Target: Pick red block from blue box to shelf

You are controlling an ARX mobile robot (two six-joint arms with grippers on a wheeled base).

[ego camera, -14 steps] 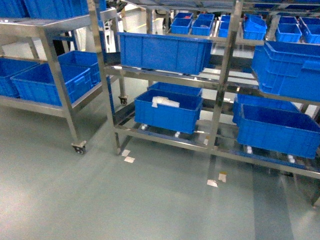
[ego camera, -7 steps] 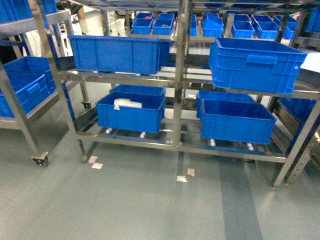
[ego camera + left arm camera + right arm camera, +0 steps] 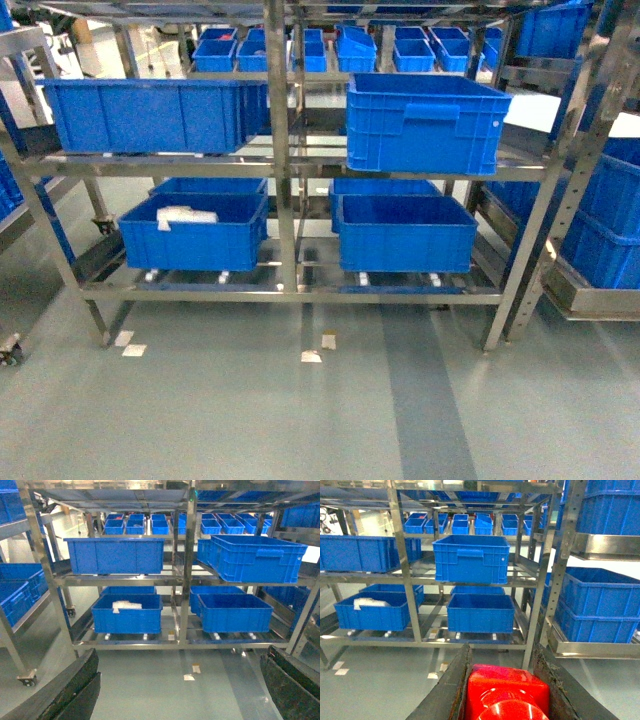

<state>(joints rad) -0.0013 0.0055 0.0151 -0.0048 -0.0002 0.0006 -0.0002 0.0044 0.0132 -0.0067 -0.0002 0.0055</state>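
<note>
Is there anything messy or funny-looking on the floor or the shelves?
Yes. A few small white scraps lie loose on the floor in front of the shelf, like litter. One lower crate holds something white and crumpled; the crate beside it looks empty. The shelf itself stands straight.

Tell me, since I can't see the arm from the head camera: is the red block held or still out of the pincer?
Held. The right wrist view shows the red block wedged between the right pincer fingers.

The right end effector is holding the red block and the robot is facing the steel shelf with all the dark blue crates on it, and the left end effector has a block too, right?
Not quite. The left end effector is open and empty, as the left wrist view shows. The rest holds: the right end effector grips the red block, facing the shelf.
</note>
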